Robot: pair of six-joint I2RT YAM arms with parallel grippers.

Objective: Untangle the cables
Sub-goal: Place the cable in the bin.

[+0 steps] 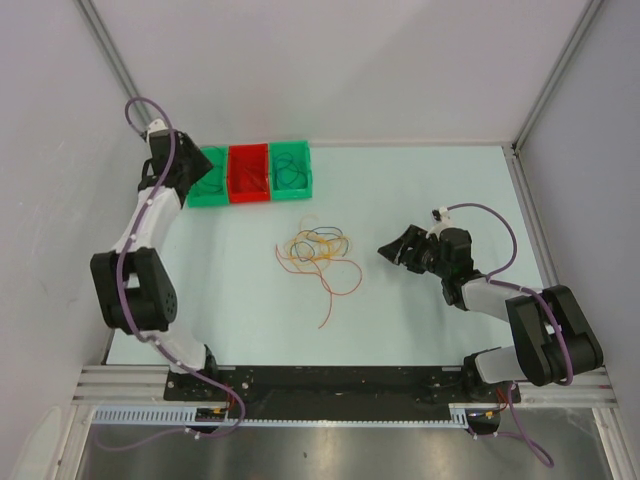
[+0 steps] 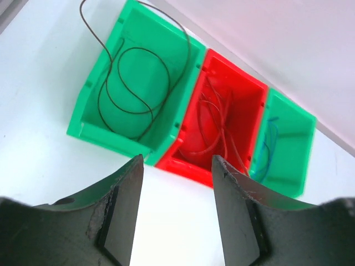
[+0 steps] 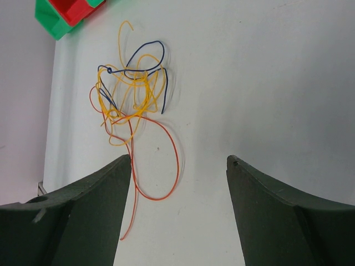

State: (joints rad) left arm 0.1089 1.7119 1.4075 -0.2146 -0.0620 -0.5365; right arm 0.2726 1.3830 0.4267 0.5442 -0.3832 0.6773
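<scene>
Left gripper [image 2: 177, 166] open and empty above the bins [image 2: 83, 113], upper left; right gripper [image 3: 179, 160] open beside the cables [image 1: 318, 250], knotted centre frame. Tug one strand and you may drag the whole tangle.

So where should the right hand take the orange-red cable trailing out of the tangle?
I'd grip the orange-red cable on its free tail: it lies alone, clear of the yellow and blue loops. Bring the open right hand down from above, jaws across the wire.

The cables [image 1: 318, 252], yellow, orange and blue, lie tangled in loose loops. A dark one [image 2: 133, 83] curls inside a green bin [image 2: 83, 124].
</scene>
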